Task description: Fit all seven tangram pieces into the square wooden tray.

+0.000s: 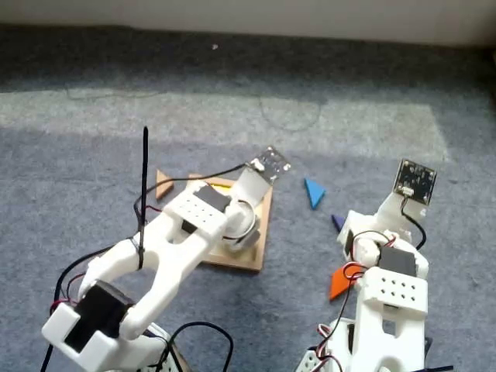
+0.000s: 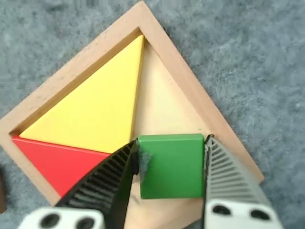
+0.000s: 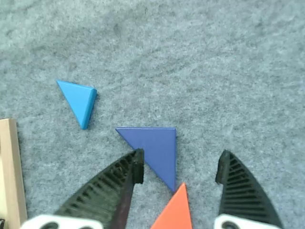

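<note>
Gripping the green square, the left claw has it over the bare part of the tray, beside the yellow triangle and red triangle. Meanwhile the right claw hangs partly open above the dark blue triangle, light blue triangle nearby.

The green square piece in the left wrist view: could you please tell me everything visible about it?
The green square is a flat, matte painted block, seemingly wood. The left gripper clamps its opposite sides. It sits level over the bare floor of the tray, near the rim, beside the tip of the yellow triangle.
</note>
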Controlling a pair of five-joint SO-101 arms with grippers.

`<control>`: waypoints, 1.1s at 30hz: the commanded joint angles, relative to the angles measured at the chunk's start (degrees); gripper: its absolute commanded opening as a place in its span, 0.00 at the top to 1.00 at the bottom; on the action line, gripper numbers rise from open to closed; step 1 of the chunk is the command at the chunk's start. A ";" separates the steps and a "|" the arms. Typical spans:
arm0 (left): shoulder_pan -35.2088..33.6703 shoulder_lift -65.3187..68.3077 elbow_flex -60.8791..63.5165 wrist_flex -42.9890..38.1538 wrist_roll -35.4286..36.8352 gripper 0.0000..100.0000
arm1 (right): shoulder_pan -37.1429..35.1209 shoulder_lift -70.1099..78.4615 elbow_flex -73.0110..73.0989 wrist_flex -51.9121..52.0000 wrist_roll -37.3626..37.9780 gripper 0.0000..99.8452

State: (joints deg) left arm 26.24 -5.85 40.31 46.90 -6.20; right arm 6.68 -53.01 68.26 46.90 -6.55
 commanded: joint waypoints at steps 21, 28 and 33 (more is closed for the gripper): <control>-4.70 -7.16 -1.01 7.03 2.99 0.72 | 0.31 -1.36 -0.04 -1.54 0.53 0.76; -5.93 -4.53 4.53 -1.58 3.16 0.73 | 0.31 -1.27 -0.04 -1.54 0.53 0.76; -10.24 -2.15 3.65 -2.90 3.25 0.73 | 0.31 -1.27 -0.04 -1.54 0.53 0.76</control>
State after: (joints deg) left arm 18.86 -8.31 44.79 45.32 -3.47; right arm 6.68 -53.01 68.62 46.90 -6.55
